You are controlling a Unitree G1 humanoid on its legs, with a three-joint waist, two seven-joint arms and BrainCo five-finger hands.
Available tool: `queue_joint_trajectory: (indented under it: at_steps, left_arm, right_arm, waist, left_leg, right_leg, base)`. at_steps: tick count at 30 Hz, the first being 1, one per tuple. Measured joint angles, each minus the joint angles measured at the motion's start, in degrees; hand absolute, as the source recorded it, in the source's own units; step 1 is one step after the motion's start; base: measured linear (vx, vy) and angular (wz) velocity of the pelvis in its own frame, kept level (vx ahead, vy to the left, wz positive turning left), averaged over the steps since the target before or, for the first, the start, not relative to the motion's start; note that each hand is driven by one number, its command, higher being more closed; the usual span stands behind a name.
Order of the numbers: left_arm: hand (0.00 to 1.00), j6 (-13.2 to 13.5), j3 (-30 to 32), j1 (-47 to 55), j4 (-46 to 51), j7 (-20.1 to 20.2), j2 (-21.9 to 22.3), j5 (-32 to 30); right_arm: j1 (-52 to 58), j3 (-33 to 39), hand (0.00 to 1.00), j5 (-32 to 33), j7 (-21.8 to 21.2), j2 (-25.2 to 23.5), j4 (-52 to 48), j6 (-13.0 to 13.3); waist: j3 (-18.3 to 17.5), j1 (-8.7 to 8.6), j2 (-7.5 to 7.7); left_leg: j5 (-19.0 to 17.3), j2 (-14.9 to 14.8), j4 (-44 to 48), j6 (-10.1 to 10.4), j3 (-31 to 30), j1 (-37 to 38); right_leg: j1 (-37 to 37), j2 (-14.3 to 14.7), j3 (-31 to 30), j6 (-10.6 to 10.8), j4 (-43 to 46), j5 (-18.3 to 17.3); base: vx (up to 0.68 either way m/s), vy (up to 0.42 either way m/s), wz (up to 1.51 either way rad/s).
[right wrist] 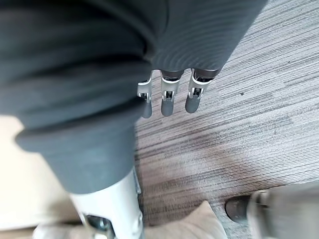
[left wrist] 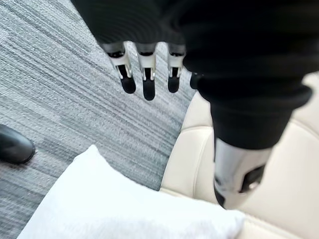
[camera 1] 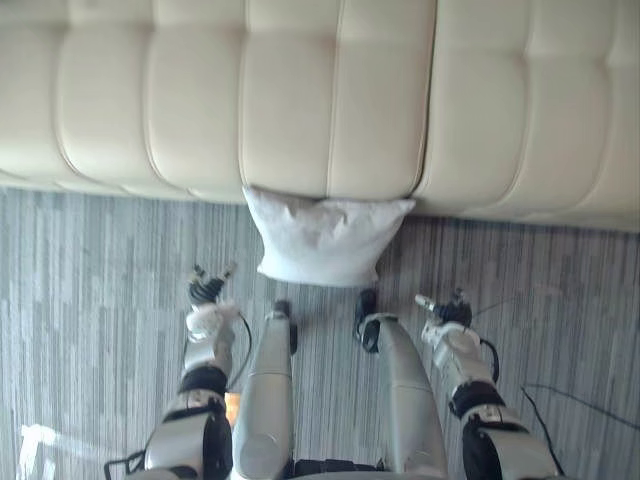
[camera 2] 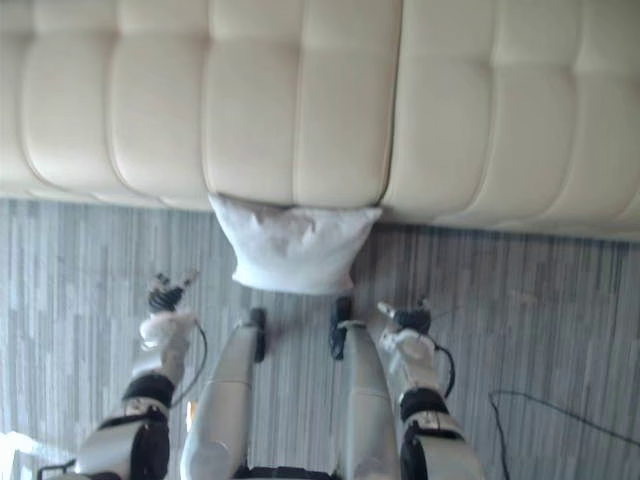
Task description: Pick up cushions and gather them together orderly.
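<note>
— So, how many cushions?
— Just one: white cushion (camera 1: 325, 240), propped up against the sofa's front at 12 o'clock, dead ahead.
— Edges?
— Top edge touching the front edge of the one cream sofa (camera 1: 200, 100), right top corner just beside the seam between two seat sections. Bottom edge free, facing 6 o'clock.
— Hands?
— Two. Left hand (camera 1: 207, 292) at 8 o'clock from the cushion, right hand (camera 1: 447, 312) at 4 o'clock, both apart from it, touching nothing. Left fingers (left wrist: 148, 74) straight and relaxed, holding nothing; right fingers (right wrist: 168, 97) likewise straight, empty.
— Room to move?
— Bare floor at 9 o'clock and at 3 o'clock of the cushion, all along the sofa front. Open strip too between each hand and the cushion's lower corners.
</note>
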State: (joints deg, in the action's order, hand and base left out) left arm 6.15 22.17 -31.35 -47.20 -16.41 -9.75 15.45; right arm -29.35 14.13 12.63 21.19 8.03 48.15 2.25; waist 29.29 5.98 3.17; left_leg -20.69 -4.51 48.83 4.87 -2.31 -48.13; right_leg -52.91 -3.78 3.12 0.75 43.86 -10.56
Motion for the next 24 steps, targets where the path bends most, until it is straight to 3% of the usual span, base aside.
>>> queue_joint_trajectory:
  at_steps: [5, 13, 19, 20, 21, 22, 24]
  left_arm:
    - [0.0, 0.76, -0.63, -8.01, 0.46, -1.27, -2.58, 1.08]
    - [0.0, 0.79, -12.2, -20.69, -0.63, -2.15, -4.23, 0.83]
    - [0.0, 0.73, -19.32, -29.01, -0.65, -2.73, -3.89, 0.08]
    - [0.0, 0.71, -19.85, -29.75, -0.56, -3.4, -3.52, -0.58]
    - [0.0, 0.7, -19.91, -30.02, -0.51, -3.7, -3.16, -0.78]
    - [1.0, 0.68, -20.43, -30.38, -0.13, -4.57, -2.37, -0.79]
    - [1.0, 0.54, -21.48, -30.61, 1.1, -5.18, -2.01, -0.8]
  right_arm:
    - [-10.61, 1.27, 0.0, 1.42, 0.7, 2.12, -0.02, 0.06]
    - [-22.93, 1.39, 0.0, 3.23, 1.33, 4.42, 0.39, 0.16]
    - [-31.84, 1.32, 0.0, 4.39, 2.07, 1.63, 0.7, 0.18]
    - [-33.13, 1.28, 1.0, 4.59, 2.41, 0.09, 0.67, 0.21]
    - [-33.53, 1.27, 1.0, 4.92, 2.44, -0.54, 0.67, 0.23]
    - [-34.17, 0.91, 1.0, 5.49, 2.57, -2.2, 0.6, 0.27]
    - [-34.47, 0.76, 1.0, 5.55, 3.03, -4.05, 0.12, 0.58]
  waist:
    - [1.74, -0.21, -0.03]
    - [2.35, -0.76, 0.12]
    - [3.59, -1.41, -0.07]
    - [3.62, -1.71, -0.06]
    - [3.62, -1.86, -0.06]
    - [3.62, -2.24, -0.06]
    - [3.62, -2.57, -0.06]
  left_leg:
    - [0.3, -0.03, 4.87, 0.41, -2.07, -10.47]
    - [2.05, 1.78, 8.72, 1.38, -4.92, -22.08]
    - [2.53, 2.69, 13.7, 2.07, -6.43, -31.13]
    - [2.74, 2.59, 13.93, 2.43, -6.79, -32.04]
    - [2.9, 2.64, 13.93, 2.5, -6.9, -32.27]
    - [3.12, 2.65, 13.83, 2.3, -7.09, -32.59]
    - [3.2, 2.68, 13.51, 2.35, -7.61, -32.85]
  right_leg:
    - [-9.14, 0.31, 1.02, -0.43, 3.08, 1.29]
    - [-19.52, -1.36, 2.95, -0.47, 7.25, 1.45]
    - [-28.35, -2.35, 3.56, -0.24, 12.88, 1.0]
    - [-29.06, -2.39, 3.82, -0.06, 12.91, 0.88]
    - [-29.26, -2.44, 3.92, -0.15, 12.92, 0.95]
    - [-29.42, -2.64, 4.28, -0.22, 12.93, 0.99]
    - [-29.57, -2.97, 4.7, -0.27, 12.92, 1.02]
  base:
    - [-0.08, -0.009, 0.03]
    - [-0.07, 0.002, 0.15]
    - [-0.08, 0.012, 0.09]
    - [-0.08, 0.025, 0.01]
    - [-0.07, 0.027, 0.05]
    - [-0.08, 0.027, 0.11]
    - [-0.05, 0.017, 0.15]
